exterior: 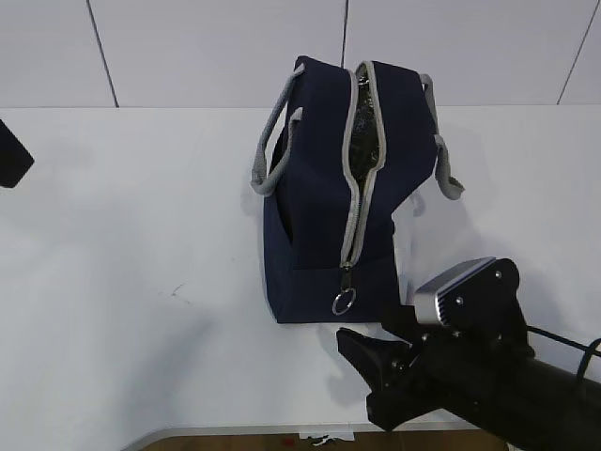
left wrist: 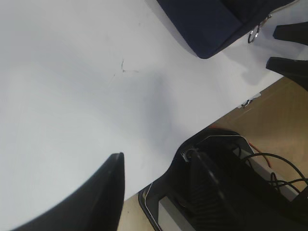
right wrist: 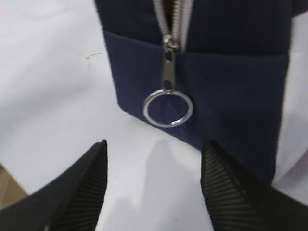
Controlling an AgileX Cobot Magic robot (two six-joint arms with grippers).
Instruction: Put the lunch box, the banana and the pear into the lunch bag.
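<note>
The navy lunch bag [exterior: 315, 216] stands mid-table with grey handles, and its grey zipper gapes along the top. Its ring pull [exterior: 344, 301] hangs at the near end. My right gripper [exterior: 377, 335] is open and empty, low over the table just in front of the ring pull [right wrist: 168, 109], not touching it. The right wrist view shows the bag's near end [right wrist: 231, 82] between and beyond my right gripper [right wrist: 154, 150]. My left gripper [left wrist: 158, 156] is open and empty over the table's front left edge, far from the bag [left wrist: 207, 24]. The lunch box, banana and pear are out of view.
The white table [exterior: 122, 282] has a small scuff [exterior: 177, 293] left of the bag. Its front edge runs close under my right arm. The left wrist view shows the robot base with cables [left wrist: 226, 192] below the table edge. A panelled wall stands behind.
</note>
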